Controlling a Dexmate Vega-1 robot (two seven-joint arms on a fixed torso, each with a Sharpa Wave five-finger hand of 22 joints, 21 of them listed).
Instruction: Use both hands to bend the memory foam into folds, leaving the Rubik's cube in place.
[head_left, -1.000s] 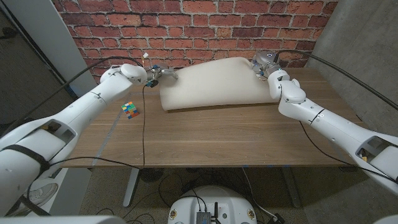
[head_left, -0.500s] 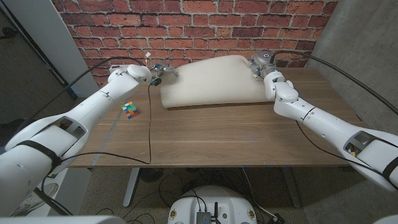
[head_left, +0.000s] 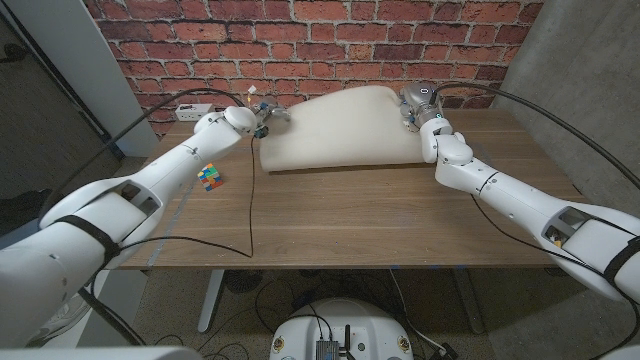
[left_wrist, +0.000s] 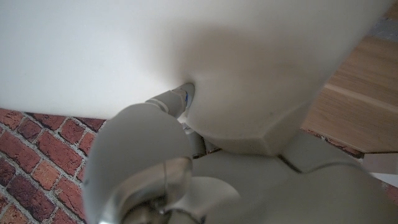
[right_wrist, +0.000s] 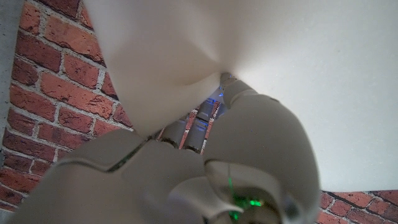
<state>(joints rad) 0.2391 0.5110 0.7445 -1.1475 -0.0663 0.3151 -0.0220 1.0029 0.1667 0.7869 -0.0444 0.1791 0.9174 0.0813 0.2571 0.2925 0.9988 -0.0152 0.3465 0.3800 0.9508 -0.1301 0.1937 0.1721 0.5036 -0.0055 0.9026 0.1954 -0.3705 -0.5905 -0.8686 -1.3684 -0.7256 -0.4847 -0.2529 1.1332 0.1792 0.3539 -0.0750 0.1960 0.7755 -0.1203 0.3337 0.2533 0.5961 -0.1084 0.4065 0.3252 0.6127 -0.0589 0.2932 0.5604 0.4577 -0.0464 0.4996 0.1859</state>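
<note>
The cream memory foam (head_left: 335, 128) lies across the far middle of the wooden table (head_left: 340, 215), its back edge humped up near the brick wall. My left hand (head_left: 268, 122) grips the foam's left end; in the left wrist view its fingers (left_wrist: 176, 101) dig into the foam (left_wrist: 124, 43) and dent it. At the right end my right hand (head_left: 412, 108) holds on, its fingers (right_wrist: 231, 87) sunk into the foam (right_wrist: 298, 74), which bulges around them. The Rubik's cube (head_left: 209, 176) sits on the table to the front left of the foam, apart from both hands.
A white power strip (head_left: 195, 108) lies at the table's back left by the brick wall (head_left: 300, 40). A black cable (head_left: 251, 205) trails from my left arm across the table. A grey wall (head_left: 590, 70) stands on the right.
Both hands have pushed inward against the foam's ends. The foam is now shorter from side to side and humps higher at the back. The cube has stayed put.
</note>
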